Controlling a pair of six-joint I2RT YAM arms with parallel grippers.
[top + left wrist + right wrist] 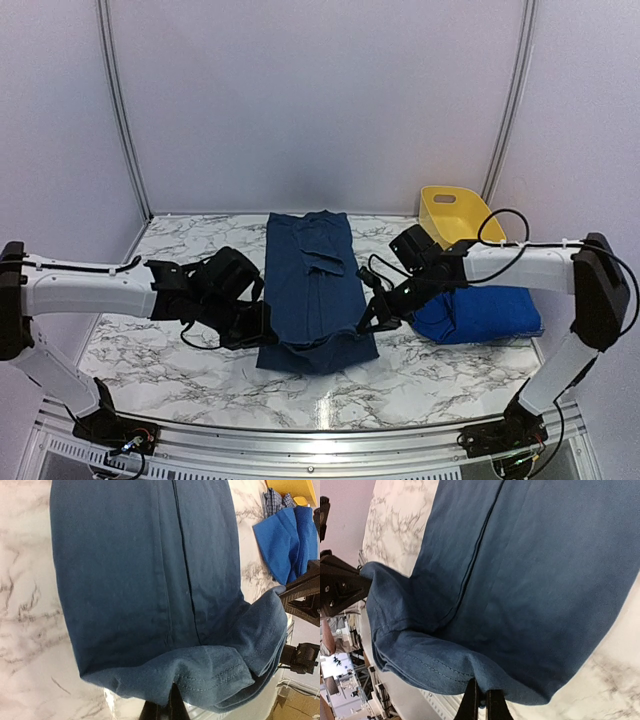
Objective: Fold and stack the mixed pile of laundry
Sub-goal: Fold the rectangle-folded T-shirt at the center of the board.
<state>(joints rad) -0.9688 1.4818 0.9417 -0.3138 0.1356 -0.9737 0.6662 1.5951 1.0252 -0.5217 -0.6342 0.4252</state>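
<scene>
Top view: the dark denim garment (312, 285) is lying flat at frame centre on the marble table (180, 380). The left gripper (262, 325) and right gripper (368, 322) are pinching its lower corners.

Left wrist view: the fingers (175, 707) are clamping together on the stitched, rumpled hem at bottom centre.

Right wrist view: the fingers (470, 706) are likewise clamping the soft hem at the bottom.

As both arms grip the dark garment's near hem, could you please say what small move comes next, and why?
Probably lift both corners together and carry the hem toward the far end. The left gripper and right gripper each pinch a near corner of the dark denim garment, which lies flat lengthwise.
</scene>
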